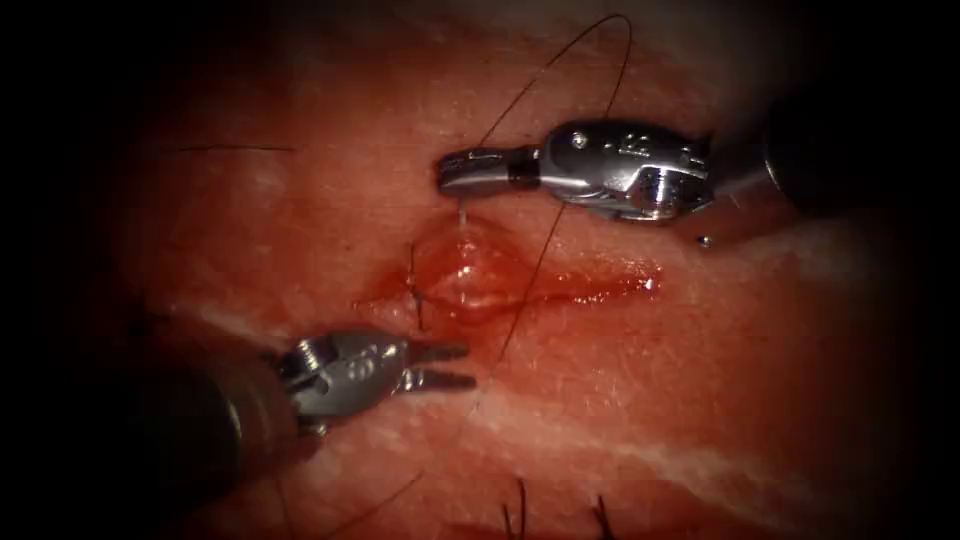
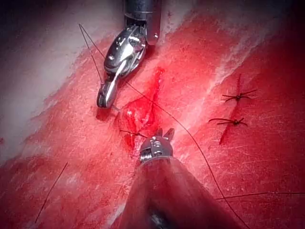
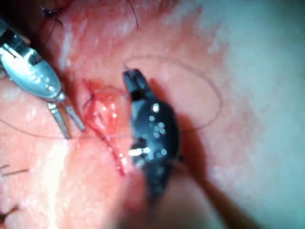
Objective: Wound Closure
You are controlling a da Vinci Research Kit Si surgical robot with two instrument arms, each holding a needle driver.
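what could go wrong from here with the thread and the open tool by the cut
1. The thin dark thread lies slack across the wet red cut, close to the left arm's silver tool, whose jaws stand open and empty; it might snag.
2. The right arm's silver tool, jaws shut, sits just above the cut and may press the pink tissue.

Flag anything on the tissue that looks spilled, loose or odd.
Red fluid pools in the cut. Loose thread arcs over the tissue past the right hand, jaws shut. The left hand is open, holding nothing.
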